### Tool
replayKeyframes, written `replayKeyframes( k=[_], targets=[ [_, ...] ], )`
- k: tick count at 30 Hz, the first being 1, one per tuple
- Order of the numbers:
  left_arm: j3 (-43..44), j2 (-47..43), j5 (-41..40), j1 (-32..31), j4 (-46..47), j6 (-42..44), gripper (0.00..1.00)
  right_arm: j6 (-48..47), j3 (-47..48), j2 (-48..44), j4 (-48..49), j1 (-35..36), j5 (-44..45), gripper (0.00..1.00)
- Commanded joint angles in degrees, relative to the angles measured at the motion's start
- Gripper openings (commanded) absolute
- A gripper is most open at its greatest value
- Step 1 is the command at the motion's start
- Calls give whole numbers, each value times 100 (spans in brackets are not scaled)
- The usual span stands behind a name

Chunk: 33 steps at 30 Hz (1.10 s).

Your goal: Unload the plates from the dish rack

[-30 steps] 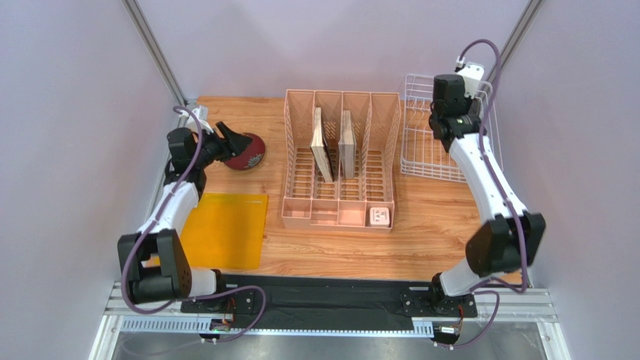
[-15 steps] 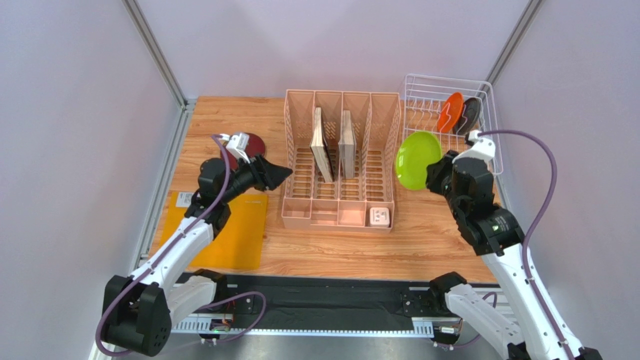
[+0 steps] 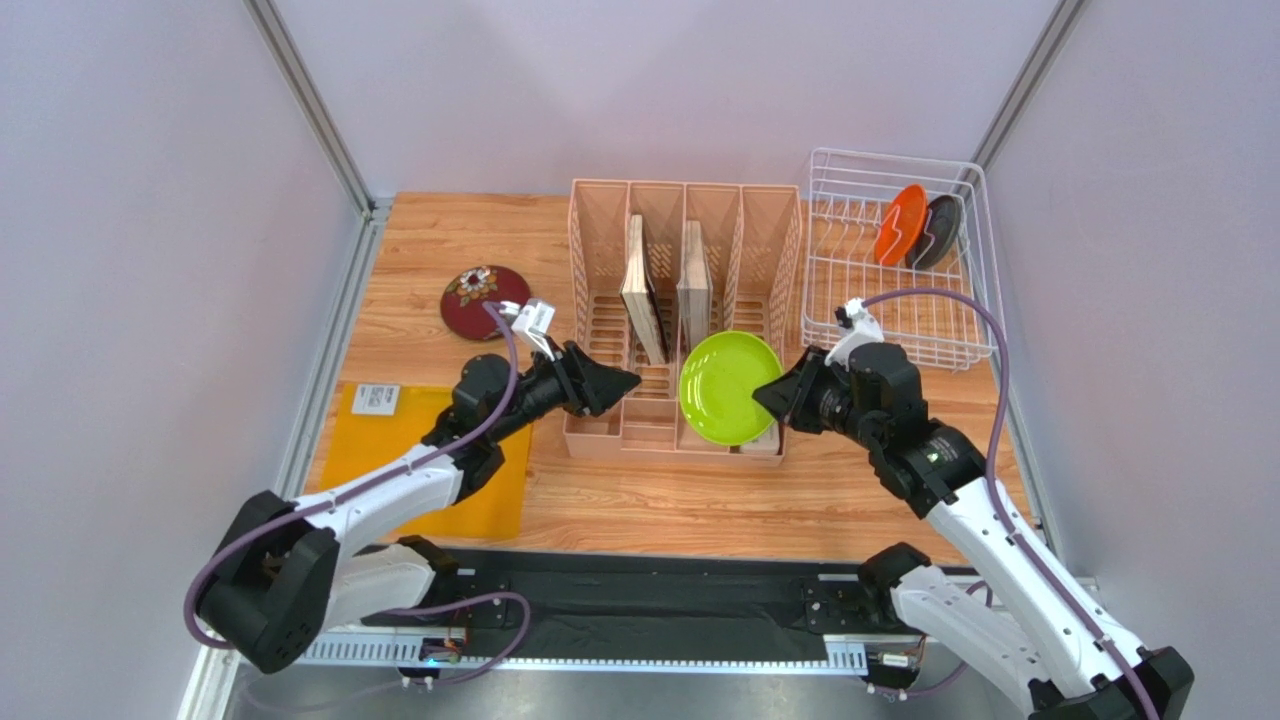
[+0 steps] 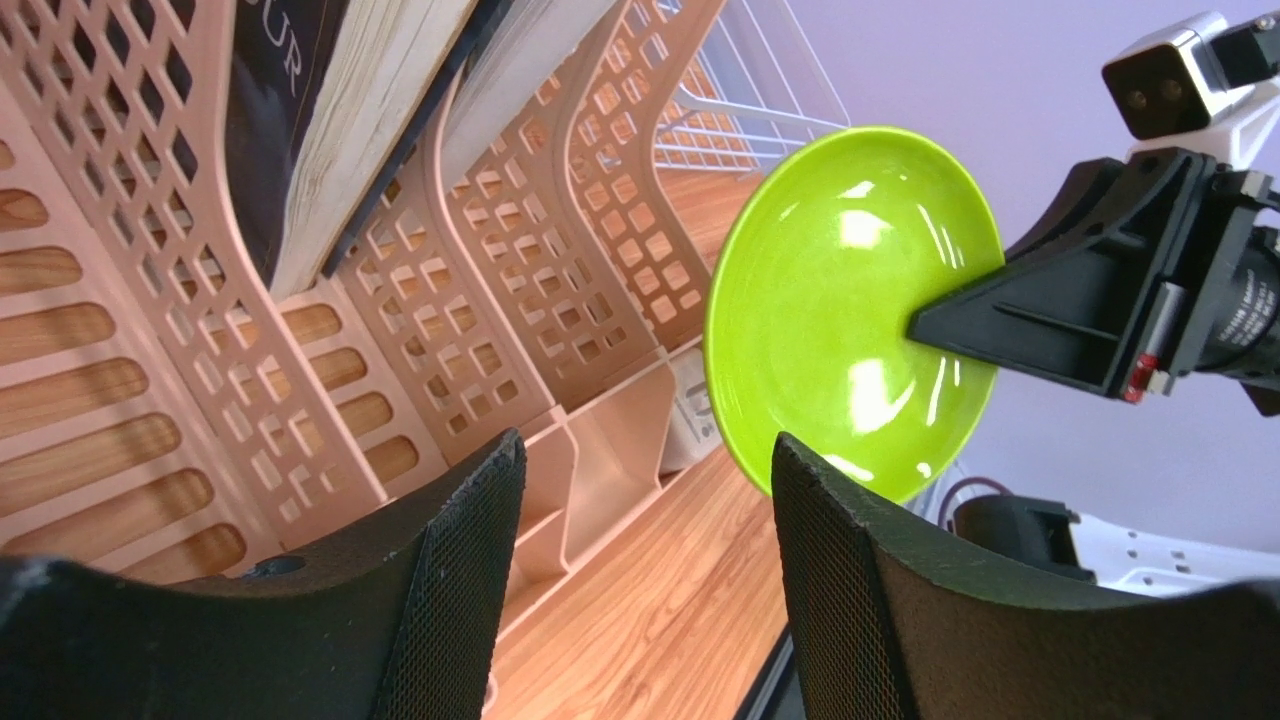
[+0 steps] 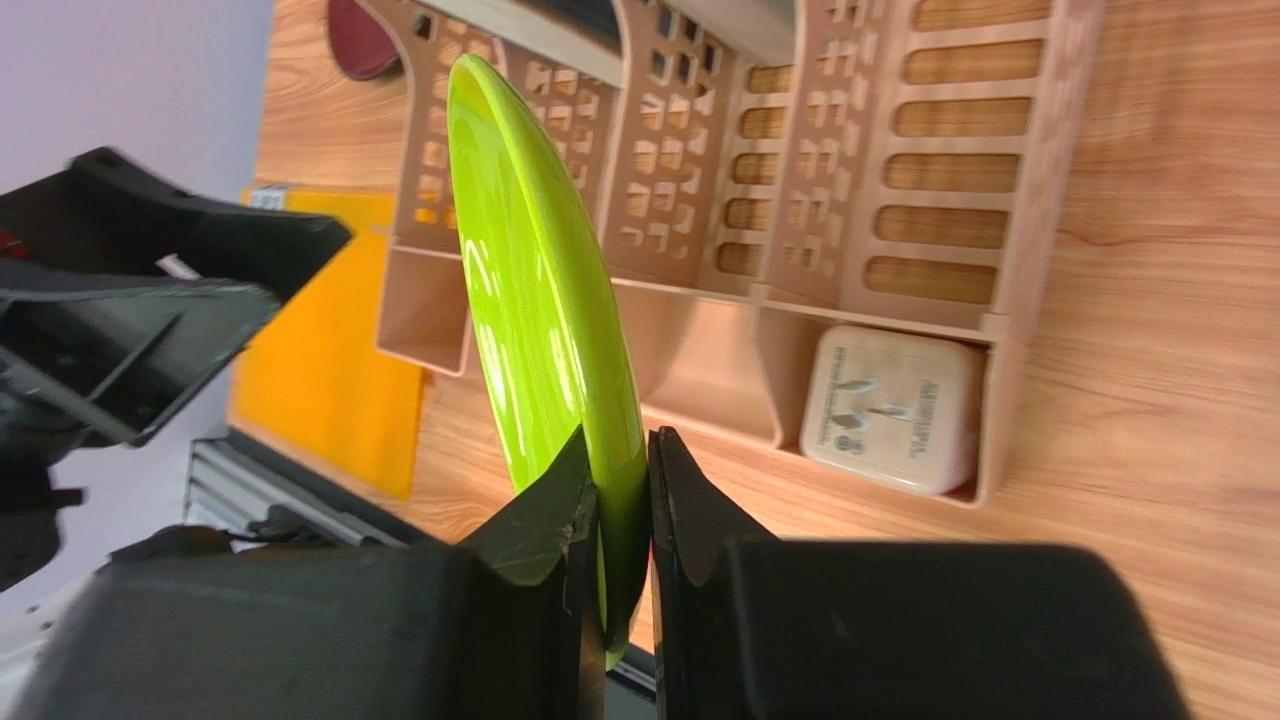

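My right gripper (image 3: 769,399) is shut on the rim of the lime green plate (image 3: 726,387) and holds it on edge in the air, over the front of the pink organizer; the plate also shows in the right wrist view (image 5: 534,300) and the left wrist view (image 4: 849,308). My left gripper (image 3: 619,389) is open and empty, pointing at the plate from the left, a short gap away. The dark red floral plate (image 3: 484,300) lies flat on the table at the back left. The orange plate (image 3: 902,224) and the dark grey plate (image 3: 942,230) stand in the white wire dish rack (image 3: 857,323).
The pink slotted organizer (image 3: 601,405) stands mid-table with two books (image 3: 643,285) upright in it and a white plug adapter (image 5: 890,410) in its front tray. A yellow square mat (image 3: 406,450) lies at the front left. Walls close in both sides.
My right arm has carried the green plate left from beside the rack to the organizer's front. My left arm has swung right from the red plate toward the green plate.
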Motion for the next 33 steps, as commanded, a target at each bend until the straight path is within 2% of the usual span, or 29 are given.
replayKeyframes(
  k=[1, 10, 14, 15, 17, 18, 19, 20, 22, 24, 25, 26, 29, 30, 32, 33],
  targets=[
    [34, 453, -212, -204, 988, -259, 67, 321, -88, 22, 945, 92, -562, 0],
    [464, 1481, -177, -880, 1937, -505, 65, 514, -334, 207, 1525, 110, -1054, 0],
    [526, 1790, -107, -996, 2437, -654, 64, 620, -431, 356, 1771, 119, -1335, 0],
    [544, 1860, -72, -1004, 2491, -681, 61, 629, -440, 382, 1798, 119, -1370, 0],
    [596, 1939, 16, -1022, 2553, -716, 46, 646, -475, 391, 1886, 119, -1424, 0],
    [597, 1966, 16, -1022, 2553, -716, 29, 638, -467, 374, 1877, 119, -1415, 0],
    [579, 1966, 7, -1022, 2571, -716, 19, 620, -466, 365, 1851, 119, -1371, 0],
    [562, 1975, -1, -1022, 2588, -708, 2, 594, -440, 348, 1834, 110, -1353, 0],
    [552, 1949, -10, -1031, 2580, -664, 0, 541, -388, 339, 1746, 110, -1283, 0],
    [553, 1914, 60, -1022, 2571, -559, 0, 515, -344, 339, 1719, 110, -1265, 13],
    [544, 1870, 60, -1022, 2536, -506, 0, 523, -326, 339, 1676, 119, -1178, 25],
    [526, 1826, -18, -1031, 2492, -410, 0, 506, -300, 330, 1632, 119, -1108, 45],
    [412, 1415, -203, -1022, 2308, -199, 0, 313, -89, 286, 1237, 128, -634, 76],
    [386, 1265, -264, -1022, 2203, -76, 0, 121, 68, 251, 931, 119, -441, 77],
    [464, 687, -537, -1022, 1248, 222, 0, -38, 218, 119, 622, 119, 227, 80],
    [639, 483, -633, -1022, 826, 642, 0, -117, 350, 58, 394, 119, 594, 82]
  ],
)
